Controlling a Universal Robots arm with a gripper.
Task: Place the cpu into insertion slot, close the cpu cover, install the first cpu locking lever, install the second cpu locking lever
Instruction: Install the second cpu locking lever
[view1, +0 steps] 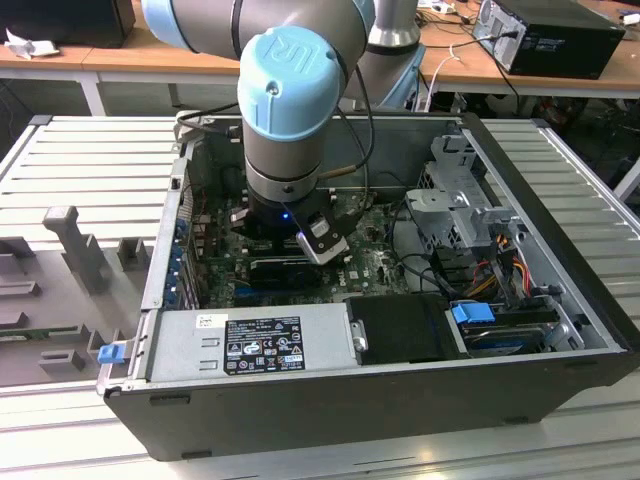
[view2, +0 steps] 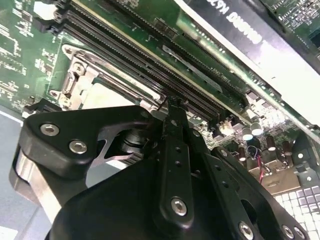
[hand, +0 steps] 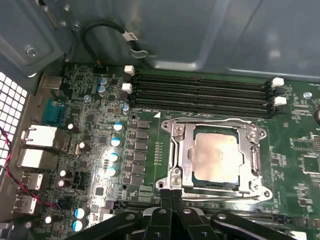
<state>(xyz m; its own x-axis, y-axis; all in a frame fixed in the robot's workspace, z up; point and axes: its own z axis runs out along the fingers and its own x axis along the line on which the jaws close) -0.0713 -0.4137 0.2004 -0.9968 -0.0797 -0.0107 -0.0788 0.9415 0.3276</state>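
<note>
Silver-grey, the cpu (hand: 216, 159) lies flat in the slot (hand: 187, 181), and the metal cover (hand: 181, 152) is folded down around it so the chip's face shows through the window. In the first wrist view the jaws (hand: 171, 196) are pressed together, fingertips touching at the edge of the cover beside a corner screw, with a thin lever wire (hand: 227, 196) running along that same side of the socket. Four black memory slots (hand: 200, 92) run parallel beyond the socket on the green board (hand: 90, 150). In the exterior view the arm (view1: 290, 110) reaches down into the open computer case (view1: 380, 400), which lies on its side on a ribbed grey worktop (view1: 80, 160).
</note>
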